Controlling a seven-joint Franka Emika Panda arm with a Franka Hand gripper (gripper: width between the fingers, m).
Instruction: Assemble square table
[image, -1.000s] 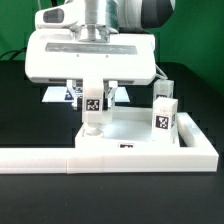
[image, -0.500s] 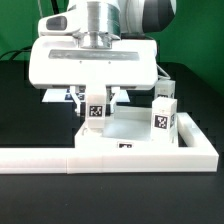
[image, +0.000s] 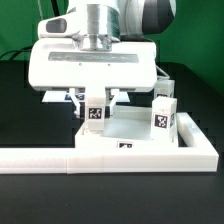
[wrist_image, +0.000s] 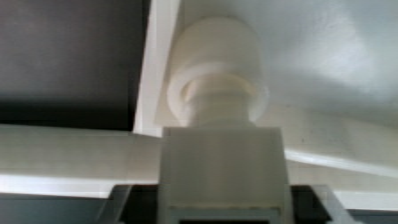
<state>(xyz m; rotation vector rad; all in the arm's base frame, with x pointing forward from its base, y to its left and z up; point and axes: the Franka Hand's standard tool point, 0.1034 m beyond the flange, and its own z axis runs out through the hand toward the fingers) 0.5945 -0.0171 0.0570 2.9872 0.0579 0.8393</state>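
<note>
- From my station I see the tool (image: 94, 108) low over the square tabletop (image: 135, 137), its two fingers (image: 78, 101) clamped on a short white leg (image: 94, 116) that carries a black-and-white tag
- That leg stands upright at the tabletop's corner toward the exterior view's left, its lower end down at the tray surface; I cannot tell whether it is seated
- In the wrist view the held leg (wrist_image: 219, 165) runs straight away from the camera and ends in a narrower rounded tip against the white tabletop (wrist_image: 329, 60)
- A second leg (image: 164, 115), also tagged, stands upright on the tabletop toward the exterior view's right, well apart from the tool
- The tabletop rests on the dark counter (image: 30, 190), tucked against the long white L-shaped rail (image: 60, 158) that runs along its near side
- Behind the arm, part of another white piece (image: 168, 89) shows, too hidden for me to name
</note>
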